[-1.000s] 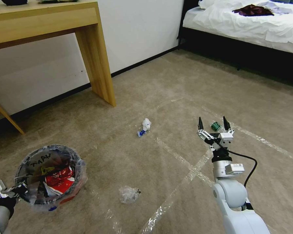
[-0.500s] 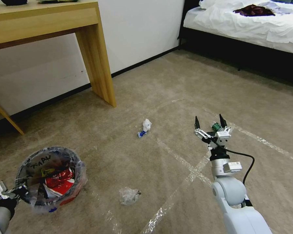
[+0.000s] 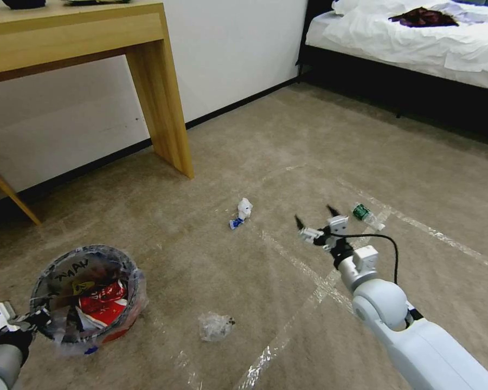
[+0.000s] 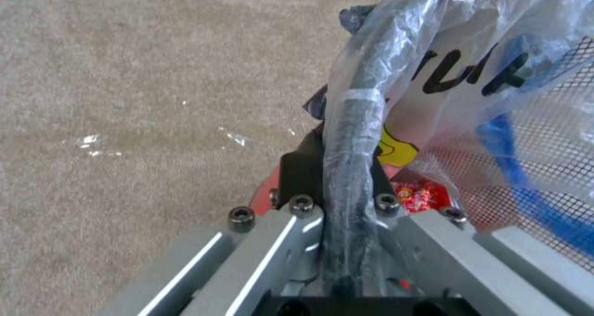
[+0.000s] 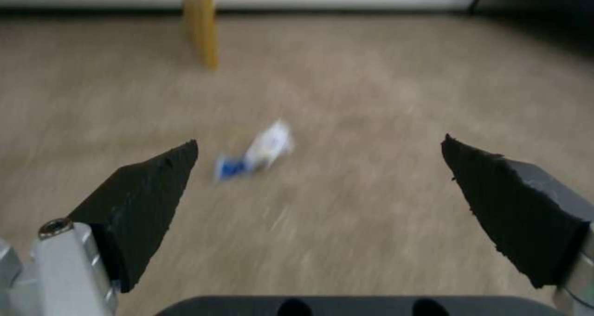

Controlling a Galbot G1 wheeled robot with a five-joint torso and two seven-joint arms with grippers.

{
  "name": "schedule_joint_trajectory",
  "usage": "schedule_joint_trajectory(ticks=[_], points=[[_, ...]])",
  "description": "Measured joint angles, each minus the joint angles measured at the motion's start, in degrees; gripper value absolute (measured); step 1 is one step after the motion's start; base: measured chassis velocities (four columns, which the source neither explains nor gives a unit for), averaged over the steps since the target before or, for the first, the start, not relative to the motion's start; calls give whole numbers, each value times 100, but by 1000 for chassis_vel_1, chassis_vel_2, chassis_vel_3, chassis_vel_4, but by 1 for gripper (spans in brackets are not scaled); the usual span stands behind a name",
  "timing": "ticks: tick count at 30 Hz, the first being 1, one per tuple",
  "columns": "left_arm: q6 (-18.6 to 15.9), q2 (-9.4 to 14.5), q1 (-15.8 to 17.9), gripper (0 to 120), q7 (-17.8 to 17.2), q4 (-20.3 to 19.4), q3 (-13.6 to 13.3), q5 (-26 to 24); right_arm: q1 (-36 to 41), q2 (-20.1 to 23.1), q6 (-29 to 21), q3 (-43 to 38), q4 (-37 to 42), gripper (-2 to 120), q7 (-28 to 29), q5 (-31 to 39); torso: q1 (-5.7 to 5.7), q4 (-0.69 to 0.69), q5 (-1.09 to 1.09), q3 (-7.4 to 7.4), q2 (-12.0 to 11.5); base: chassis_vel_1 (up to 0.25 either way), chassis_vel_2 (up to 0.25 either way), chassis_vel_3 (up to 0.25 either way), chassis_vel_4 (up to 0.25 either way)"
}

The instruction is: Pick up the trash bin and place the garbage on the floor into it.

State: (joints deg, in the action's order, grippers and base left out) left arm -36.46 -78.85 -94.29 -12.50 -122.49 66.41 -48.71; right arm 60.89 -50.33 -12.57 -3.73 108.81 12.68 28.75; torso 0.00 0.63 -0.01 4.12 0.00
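The right gripper [image 3: 315, 223] is spread wide and empty, hovering above the floor [image 3: 287, 135], aimed at the white and blue scrap [image 3: 241, 211]. The step looks like reaching for that garbage; next it must drop over the scrap and close. The left gripper [image 4: 337, 177] pinches the trash bin [image 3: 87, 295] rim, well away from the scrap.
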Motion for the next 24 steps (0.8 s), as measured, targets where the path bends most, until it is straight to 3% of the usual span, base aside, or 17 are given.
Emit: schedule_joint_trajectory(ticks=[2, 4, 8, 11, 14, 19, 22, 24], points=[[2, 0, -6, 0, 8, 5, -4, 14, -60, 46, -228, 196, 55, 100, 82, 69, 0, 0, 0, 0, 0, 0, 0, 0, 0], [4, 30, -11, 0, 10, 7, -17, 22, -309, 183, -868, 749, 217, 100, 297, 441, 0, 0, 0, 0, 0, 0, 0, 0, 0], [4, 48, -15, 0, 11, 3, -19, 20, -519, 287, -1279, 1147, 294, 100, 354, 770, 0, 1, 2, 0, 0, 0, 0, 0, 0], [4, 56, -39, 0, 11, 10, -10, 18, -979, 467, -1831, 1789, 391, 100, 287, 1494, 0, 2, 0, 0, 0, 0, 0, 0, 0], [4, 54, -43, 0, 11, 22, -7, 23, -1186, 483, -2003, 1998, 395, 100, 266, 1744, 0, 2, 0, 0, 0, 0, 0, 0, 0], [7, 4, -21, 0, 16, 68, -8, 47, -2048, 330, -2500, 2732, 242, 100, -89, 2374, 0, -1, -1, 0, 0, 0, 0, 0, 0], [12, -9, -23, 0, 21, 79, -5, 60, -2212, 261, -2577, 2905, 150, 100, -287, 2371, 0, 1, -1, 0, 0, 0, 0, 0, 0], [23, -41, -50, 0, 29, 81, 16, 82, -2479, 142, -2584, 3145, -83, 100, -824, 2033, 0, 0, 0, 0, 0, 0, 0, 0, 0]])
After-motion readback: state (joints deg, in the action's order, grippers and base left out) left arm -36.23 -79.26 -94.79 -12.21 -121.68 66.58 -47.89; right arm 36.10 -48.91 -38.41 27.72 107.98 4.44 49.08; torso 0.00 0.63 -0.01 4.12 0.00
